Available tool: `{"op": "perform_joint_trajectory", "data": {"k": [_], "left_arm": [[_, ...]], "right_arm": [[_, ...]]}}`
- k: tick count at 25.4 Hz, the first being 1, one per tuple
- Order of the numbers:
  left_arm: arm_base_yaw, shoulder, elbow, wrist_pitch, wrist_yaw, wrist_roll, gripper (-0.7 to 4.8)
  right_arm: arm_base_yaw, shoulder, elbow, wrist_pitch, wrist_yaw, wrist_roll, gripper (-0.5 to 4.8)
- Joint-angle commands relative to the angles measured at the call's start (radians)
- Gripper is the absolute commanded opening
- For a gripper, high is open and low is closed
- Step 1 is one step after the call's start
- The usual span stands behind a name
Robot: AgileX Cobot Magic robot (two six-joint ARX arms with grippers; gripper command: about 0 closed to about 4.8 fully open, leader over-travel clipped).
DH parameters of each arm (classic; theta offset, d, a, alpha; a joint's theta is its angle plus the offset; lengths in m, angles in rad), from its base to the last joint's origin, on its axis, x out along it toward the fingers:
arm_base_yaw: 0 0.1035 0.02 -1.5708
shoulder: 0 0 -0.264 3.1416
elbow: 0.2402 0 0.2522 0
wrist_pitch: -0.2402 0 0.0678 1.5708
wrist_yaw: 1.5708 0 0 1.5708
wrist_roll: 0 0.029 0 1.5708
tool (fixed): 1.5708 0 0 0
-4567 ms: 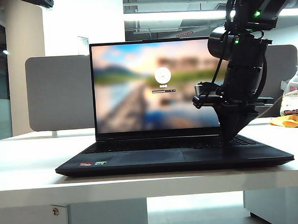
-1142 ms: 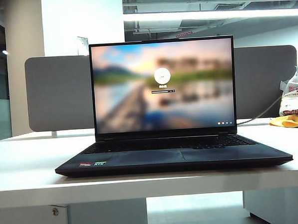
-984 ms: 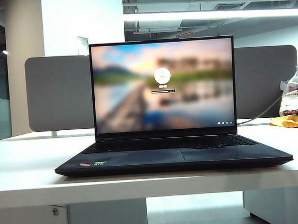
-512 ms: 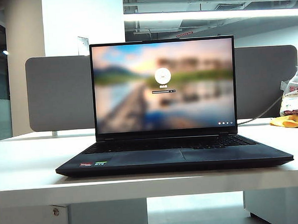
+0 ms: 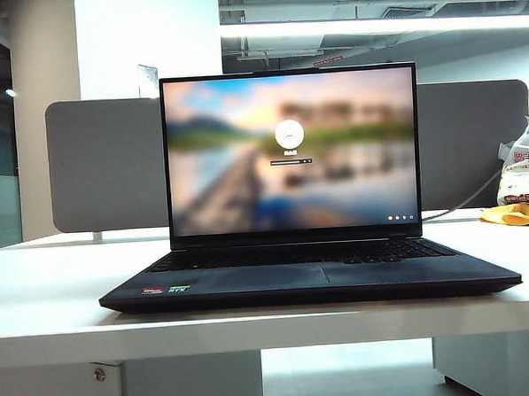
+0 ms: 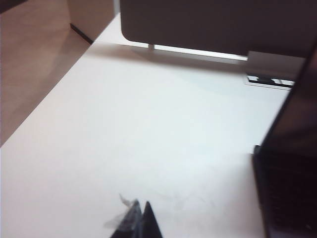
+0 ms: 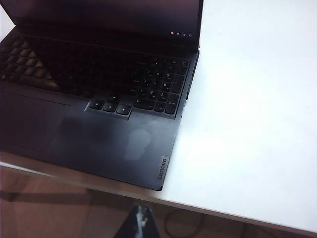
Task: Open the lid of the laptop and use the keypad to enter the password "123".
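Observation:
The laptop (image 5: 309,280) stands open on the white table (image 5: 39,290). Its lid (image 5: 290,152) is upright and the lit screen shows a blurred login page. The keypad (image 5: 303,256) is a low dark band behind the trackpad. Neither arm shows in the exterior view. My left gripper (image 6: 140,206) is shut with nothing in it and hangs over bare table, off to one side of the laptop (image 6: 290,193). My right gripper (image 7: 141,210) is shut and empty, out past the table's front edge. The keypad (image 7: 99,69) and its number block (image 7: 158,89) lie ahead of it.
A grey fabric divider (image 5: 103,166) stands behind the laptop across the table's back. A plastic bag and a yellow item (image 5: 521,180) sit at the far right, with a cable (image 5: 477,191) running towards the laptop. Brown floor lies below the front edge.
Several seconds ago an arm stood over the right of the keypad with its tip down on the keys; it has left the exterior view. Over the last second that view is unchanged.

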Motion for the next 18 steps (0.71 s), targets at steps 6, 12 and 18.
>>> {"op": "perform_joint_trajectory", "data": {"k": [6,12,18], "left_arm": [[0.214,-0.082,-0.267,0.319,0.253,0.086,-0.02],[0.317,-0.216,-0.450,0.403,0.333,0.094,-0.02],[0.357,-0.392,-0.562,0.410,0.335,0.111,-0.02]], "right_arm": [[0.001,-0.002,0.002,0.004,0.000,0.004,-0.05],[0.001,-0.002,0.002,0.003,0.000,0.004,-0.05],[0.001,-0.002,0.002,0.004,0.000,0.004,-0.05]]}}
